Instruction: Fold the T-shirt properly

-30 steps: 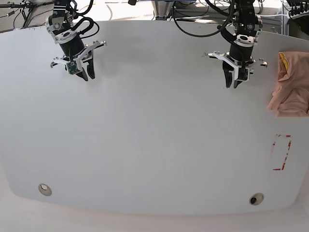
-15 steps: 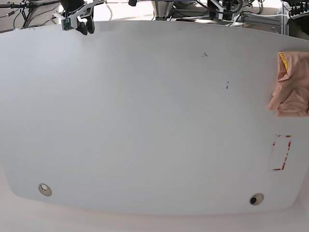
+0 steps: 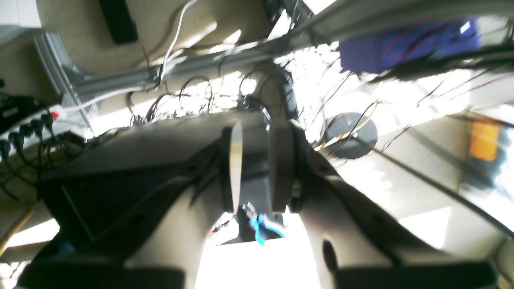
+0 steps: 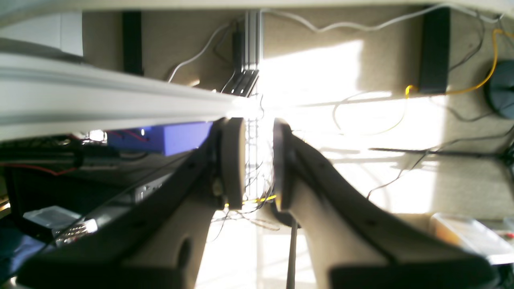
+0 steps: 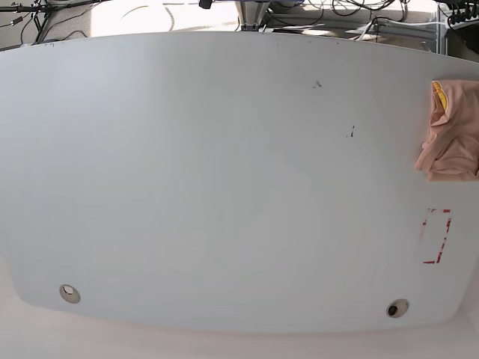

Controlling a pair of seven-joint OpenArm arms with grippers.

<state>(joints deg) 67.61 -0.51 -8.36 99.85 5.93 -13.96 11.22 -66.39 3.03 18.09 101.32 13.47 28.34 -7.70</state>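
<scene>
- Your left gripper (image 3: 255,176) filled the near part of its wrist view; its two pads stood a narrow gap apart, with nothing between them and nothing touching them.
- Your right gripper (image 4: 259,160) looked much the same in its own wrist view: pads (image 4: 233,160) parted by a slim gap, holding nothing, with only bright floor and wires showing through the gap.
- Both wrist cameras looked away from the table, toward cables, aluminium rails and sunlit carpet, so both arms were pulled up and back off the work surface. Neither arm nor gripper showed in the base view.
- Past the left gripper you could see a blurred blue box (image 3: 405,44), a round dark foot (image 3: 351,134) on the floor and a power strip (image 3: 24,124) at the left edge.
- Past the right gripper lay a pale rail (image 4: 120,108) running across the picture, a yellow cable (image 4: 449,90) and a clear plastic box (image 4: 466,237) at the lower right.
- In the base view, the near edge of the white table (image 5: 224,194) carried two round fittings, one toward the left (image 5: 69,292) and one toward the right (image 5: 397,307).
- A red-outlined rectangle (image 5: 437,236) was marked on the table near the right edge.
- Beyond it, the T-shirt (image 5: 451,131) lay bunched at the table's right edge, partly cut off by the frame. The bundle's long axis ran roughly near to far, and a bit of yellow showed at its far left corner. You could not tell which way the collar pointed.
</scene>
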